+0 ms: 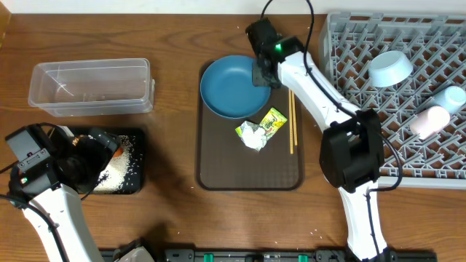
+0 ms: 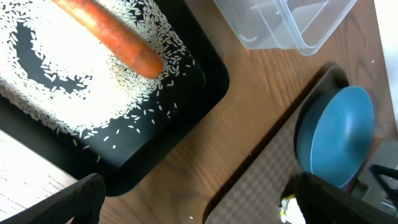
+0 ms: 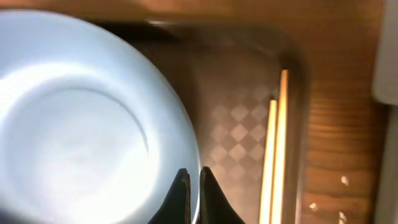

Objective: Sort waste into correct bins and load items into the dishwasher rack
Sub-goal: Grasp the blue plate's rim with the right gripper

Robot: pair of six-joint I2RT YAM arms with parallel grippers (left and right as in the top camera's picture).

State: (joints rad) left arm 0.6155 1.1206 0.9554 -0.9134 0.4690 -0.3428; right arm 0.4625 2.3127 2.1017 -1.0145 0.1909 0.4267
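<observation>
Two closed fingers of the right gripper [image 3: 194, 190] pinch only the rim of the blue plate [image 1: 231, 87] on the brown tray [image 1: 218, 171], so it may slip when lifted, while the left gripper [image 2: 199, 208] hangs wide open.

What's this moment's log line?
right gripper shut on dark blue plate rim | left gripper open above black tray | carrot, rice in black tray | bowl, pale blue cup, whitish cup in rack
</observation>
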